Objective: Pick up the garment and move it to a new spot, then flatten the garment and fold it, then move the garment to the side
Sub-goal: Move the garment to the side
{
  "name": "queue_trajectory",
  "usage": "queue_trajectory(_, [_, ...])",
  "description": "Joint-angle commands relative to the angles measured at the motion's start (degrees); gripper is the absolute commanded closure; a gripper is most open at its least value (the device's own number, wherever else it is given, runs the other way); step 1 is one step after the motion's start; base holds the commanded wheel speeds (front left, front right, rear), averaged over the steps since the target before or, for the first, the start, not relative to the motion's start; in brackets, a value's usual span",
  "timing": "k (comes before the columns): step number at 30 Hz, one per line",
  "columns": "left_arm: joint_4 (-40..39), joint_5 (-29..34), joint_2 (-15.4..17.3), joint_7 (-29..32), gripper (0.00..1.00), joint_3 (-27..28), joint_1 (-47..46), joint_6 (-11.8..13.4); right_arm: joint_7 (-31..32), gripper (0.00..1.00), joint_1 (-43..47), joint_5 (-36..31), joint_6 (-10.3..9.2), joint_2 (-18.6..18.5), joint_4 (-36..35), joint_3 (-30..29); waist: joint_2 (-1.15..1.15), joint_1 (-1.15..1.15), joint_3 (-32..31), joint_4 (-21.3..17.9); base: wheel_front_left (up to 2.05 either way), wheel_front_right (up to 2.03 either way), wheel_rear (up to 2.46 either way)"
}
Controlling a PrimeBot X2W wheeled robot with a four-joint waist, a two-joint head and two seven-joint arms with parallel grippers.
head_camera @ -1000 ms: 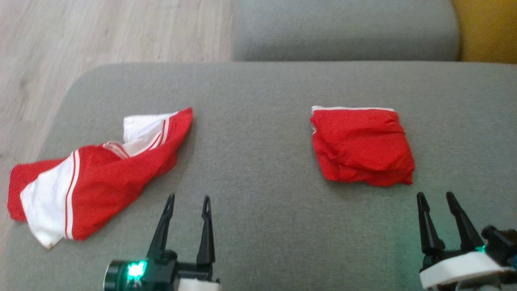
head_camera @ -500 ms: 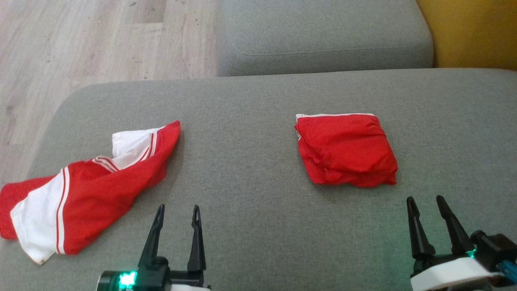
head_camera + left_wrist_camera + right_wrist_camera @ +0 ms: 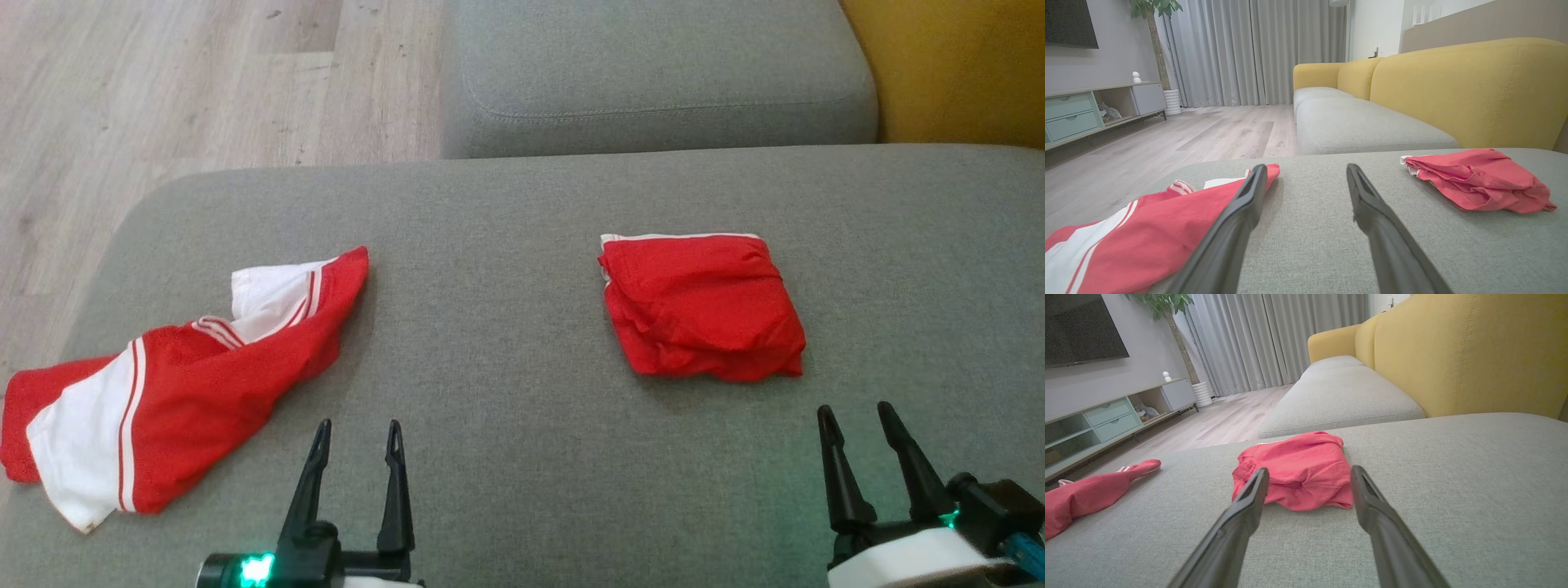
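The crumpled garment (image 3: 196, 392), red with white bands, lies in a loose heap on the left part of the grey seat (image 3: 506, 343), with one end near the seat's left edge. The folded garment (image 3: 702, 306), all red with a thin white edge at the back, sits as a neat square on the right part, well apart from the heap. The left gripper (image 3: 360, 425) hangs low over the seat, just beside the heap but not touching it. Its two fingers are spread wide and hold nothing. The right gripper (image 3: 856, 408) hangs in front of the folded square, also spread wide and empty. Not much has changed in the last second. Both garments lie just as they did, and both grippers are as wide apart as they were. The earlier picture is blurry and shows everything a bit to one side, so I think the robot's head has turned and then stopped. Nothing on the seat moved. To me the folded one looks done and put aside. The heap looks like the next job, and the left gripper is the closer one to it.
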Motion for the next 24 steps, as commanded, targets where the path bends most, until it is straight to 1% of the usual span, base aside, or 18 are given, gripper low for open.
queue_trajectory(1, [-1.43, -0.23, -0.33, -0.24, 0.00, 2.10, -1.20, 0.05, -0.77, 0.00, -1.46, 0.26, -0.04, -1.28, -1.66, 1.44, 0.00, 0.00, 0.04, 0.08, 0.00, 0.00, 0.00])
queue_trajectory(5, [-1.86, -0.34, -0.34, -0.24, 0.00, 2.12, -1.09, 0.26, -0.77, 0.00, -1.57, 0.92, -0.04, -1.63, -1.16, 1.81, 0.00, 0.00, 0.54, 0.07, 0.00, 0.00, 0.00])
queue_trajectory(9, [-2.63, -0.19, -0.34, -0.24, 0.00, 1.92, -1.44, 0.30, -0.77, 0.00, -4.10, 3.80, -0.04, -2.86, 0.48, 2.76, 0.00, 0.00, 2.35, 0.08, 0.00, 0.00, 0.00])
queue_trajectory(12, [-3.34, -0.03, -0.34, -0.24, 0.00, 1.57, -2.57, 0.31, -0.77, 0.00, -8.98, 5.70, -0.04, -5.73, 1.66, 4.17, 0.00, 0.00, 5.51, 0.12, 0.00, 0.00, 0.00])
queue_trajectory(15, [-3.57, 0.26, -0.34, -0.24, 0.00, 0.84, -4.58, 0.12, -0.25, 0.00, -15.47, 9.13, -0.04, -9.27, 4.59, 5.93, 0.00, 0.00, 9.22, 0.48, 0.00, 0.00, 0.00])
queue_trajectory(16, [-3.65, 0.30, -0.34, -0.24, 0.00, 0.52, -5.36, 0.08, 0.83, 0.00, -17.62, 10.78, -0.04, -10.54, 5.83, 6.58, 0.00, 0.00, 10.48, 0.75, 0.00, 0.00, 0.00])
queue_trajectory(18, [-3.63, 0.32, -0.34, -0.24, 0.00, -0.15, -6.91, 0.05, 5.16, 0.00, -21.43, 15.13, -0.04, -13.01, 8.17, 8.62, 0.00, 0.00, 12.43, 1.41, 0.00, 0.00, 0.00])
queue_trajectory(19, [-3.63, 0.32, -0.34, -0.24, 0.00, -0.15, -6.91, 0.05, 5.16, 0.00, -21.43, 15.13, -0.04, -13.01, 8.17, 8.62, 0.00, 0.00, 12.43, 1.41, 0.00, 0.00, 0.00])
queue_trajectory(24, [-3.18, -0.11, -0.34, -0.24, 0.00, -2.19, -9.85, 0.43, 15.51, 0.00, -28.28, 25.25, -0.04, -19.27, 11.55, 13.03, 0.00, 0.00, 16.10, 3.01, 0.00, 0.00, 0.00])
